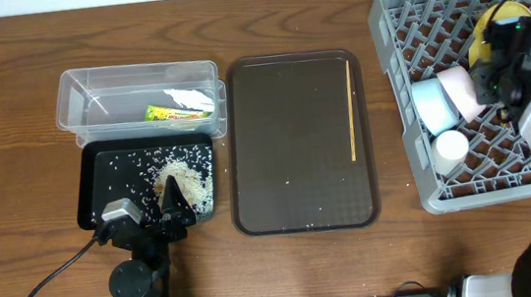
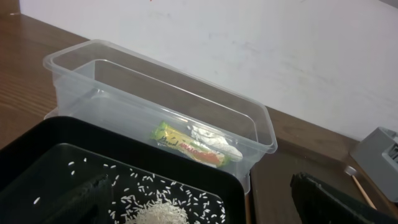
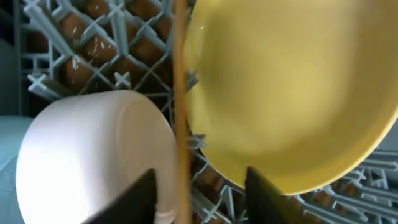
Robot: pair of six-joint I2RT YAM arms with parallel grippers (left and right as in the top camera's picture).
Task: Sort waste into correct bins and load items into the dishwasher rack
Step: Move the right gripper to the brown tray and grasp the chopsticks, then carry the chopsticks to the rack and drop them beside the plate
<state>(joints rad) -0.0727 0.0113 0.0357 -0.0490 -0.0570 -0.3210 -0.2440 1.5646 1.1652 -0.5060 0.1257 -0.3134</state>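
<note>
The dishwasher rack (image 1: 416, 167) stands at the right and holds the pale-yellow plate (image 1: 483, 39), the white bowl (image 1: 462, 88) and the light-blue bowl (image 1: 429, 104). My right gripper (image 3: 205, 196) is open inside the rack, between the white bowl (image 3: 93, 155) and the plate (image 3: 292, 87). One chopstick (image 3: 181, 93) stands between its fingers, ungripped. The other chopstick (image 1: 349, 110) lies on the brown serving tray. The clear tub (image 1: 77, 94) holds the snack wrapper (image 1: 177, 108). My left gripper (image 1: 174, 200) is open over the rice grains (image 2: 161, 211) in the black tray (image 1: 92, 187).
The dark brown serving tray (image 1: 248, 170) lies in the middle. Another white round item (image 1: 449, 149) sits in the rack's front left. My left arm's cable (image 1: 51, 275) runs across the table's front left.
</note>
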